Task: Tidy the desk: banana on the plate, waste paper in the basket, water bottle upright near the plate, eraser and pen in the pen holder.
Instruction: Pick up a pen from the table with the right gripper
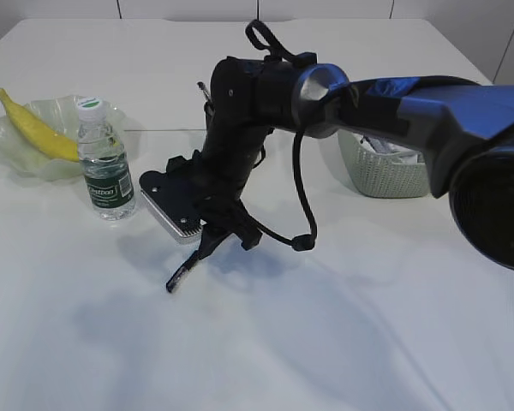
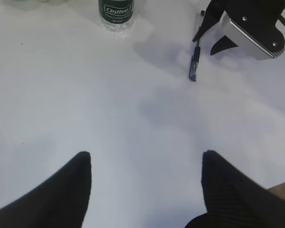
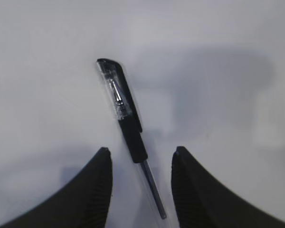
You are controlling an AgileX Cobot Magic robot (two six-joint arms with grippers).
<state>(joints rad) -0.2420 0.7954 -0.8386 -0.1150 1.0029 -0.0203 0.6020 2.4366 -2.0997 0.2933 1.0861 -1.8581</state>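
One pen (image 3: pixel 125 116), black-capped with a clear barrel, lies flat on the white worktop (image 3: pixel 47 71); we see the right gripper (image 3: pixel 141 164) fingers (image 3: pixel 97 190) apart, straddling its barrel; left gripper (image 2: pixel 146 180) fingers likewise apart.

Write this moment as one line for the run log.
right gripper: open around pen | left gripper: open, idle | banana: on plate
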